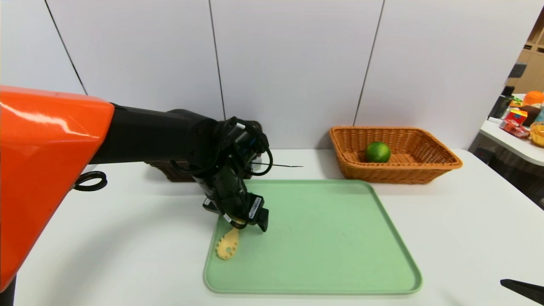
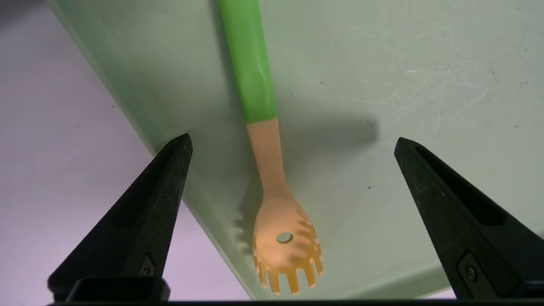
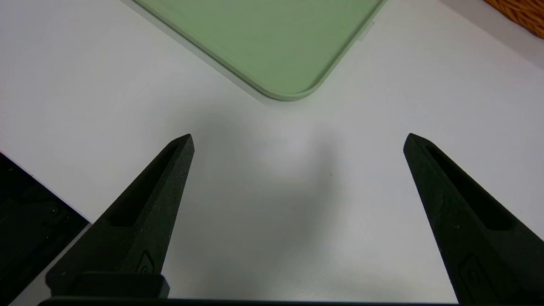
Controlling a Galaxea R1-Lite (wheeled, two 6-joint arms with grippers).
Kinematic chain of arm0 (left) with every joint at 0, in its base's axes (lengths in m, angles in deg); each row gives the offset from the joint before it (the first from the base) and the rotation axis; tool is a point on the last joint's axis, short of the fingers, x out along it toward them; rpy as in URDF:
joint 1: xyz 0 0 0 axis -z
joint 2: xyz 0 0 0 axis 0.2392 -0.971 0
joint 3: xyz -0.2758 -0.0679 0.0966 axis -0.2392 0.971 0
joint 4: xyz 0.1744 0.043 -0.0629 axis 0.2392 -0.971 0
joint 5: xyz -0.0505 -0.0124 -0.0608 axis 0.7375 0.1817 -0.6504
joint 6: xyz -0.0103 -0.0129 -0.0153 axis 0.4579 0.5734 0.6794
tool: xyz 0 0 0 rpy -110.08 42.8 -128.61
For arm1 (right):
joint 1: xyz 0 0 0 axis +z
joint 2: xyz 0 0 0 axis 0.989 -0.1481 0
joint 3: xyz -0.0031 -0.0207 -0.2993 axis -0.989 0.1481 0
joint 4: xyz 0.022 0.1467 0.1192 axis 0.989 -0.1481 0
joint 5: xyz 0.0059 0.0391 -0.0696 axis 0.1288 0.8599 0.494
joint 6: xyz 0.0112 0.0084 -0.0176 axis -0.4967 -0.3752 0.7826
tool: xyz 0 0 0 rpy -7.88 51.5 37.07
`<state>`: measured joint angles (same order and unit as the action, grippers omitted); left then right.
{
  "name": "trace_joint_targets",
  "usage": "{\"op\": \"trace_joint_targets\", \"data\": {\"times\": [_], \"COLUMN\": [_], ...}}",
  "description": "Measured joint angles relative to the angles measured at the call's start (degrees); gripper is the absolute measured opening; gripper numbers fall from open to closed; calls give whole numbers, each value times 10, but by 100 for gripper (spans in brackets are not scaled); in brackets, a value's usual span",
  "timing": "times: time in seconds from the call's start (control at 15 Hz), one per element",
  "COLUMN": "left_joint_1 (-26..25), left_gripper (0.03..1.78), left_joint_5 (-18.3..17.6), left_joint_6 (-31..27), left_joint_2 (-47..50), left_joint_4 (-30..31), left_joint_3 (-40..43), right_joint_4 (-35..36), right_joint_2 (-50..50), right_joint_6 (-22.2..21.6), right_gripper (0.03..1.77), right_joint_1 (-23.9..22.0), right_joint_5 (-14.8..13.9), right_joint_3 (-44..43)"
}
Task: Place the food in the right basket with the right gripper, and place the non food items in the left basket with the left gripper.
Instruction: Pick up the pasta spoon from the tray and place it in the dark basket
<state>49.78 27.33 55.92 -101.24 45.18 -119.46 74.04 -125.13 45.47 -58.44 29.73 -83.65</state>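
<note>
I have the left end effector [image 2: 291,144] poised over the near left corner of the green tray [image 1: 340,238], its jaws spread wide and nothing between them. The slotted spoon [image 2: 278,199], the non-food item, lies flat on the tray beside its left rim; the left wrist view shows the tan handle neck between the two fingertips [image 2: 180,146] but not yet touched. The head of the spoon [image 1: 228,246] points toward me, and the green handle runs away under the arm.

Step in hand, as I judge it: approach to grasp the spoon, ahead of carrying it to the left basket [image 1: 170,172], which sits largely hidden behind the left arm.

The lime [image 1: 378,151] already rests in the right basket [image 1: 395,155], so the food portion appears done.

The right end effector [image 3: 297,140] idles above the bare desk [image 3: 382,127] near the tray's right corner, jaws wide and empty.

Next move requires lowering until the fingertips straddle the thin handle, then closing squarely. The spoon lies low against the tray, so the descent must go nearly to the surface.
</note>
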Motion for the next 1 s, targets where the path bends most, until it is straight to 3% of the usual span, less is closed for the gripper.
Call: {"op": "trace_joint_targets", "data": {"times": [0.67,0.8,1.0], "left_joint_1": [-1,-2,-1], "left_gripper": [168,133,94], "left_joint_5": [1,2,2], "left_joint_6": [-3,-3,-6], "left_joint_2": [-11,-12,-13], "left_joint_4": [0,0,-2], "left_joint_3": [-2,-1,0], "right_joint_4": [0,0,0], "right_joint_2": [-3,-4,-5], "right_joint_6": [1,1,1], "right_gripper": [170,170,170], "right_joint_1": [0,0,0], "right_joint_5": [0,0,0], "right_joint_3": [0,0,0]}}
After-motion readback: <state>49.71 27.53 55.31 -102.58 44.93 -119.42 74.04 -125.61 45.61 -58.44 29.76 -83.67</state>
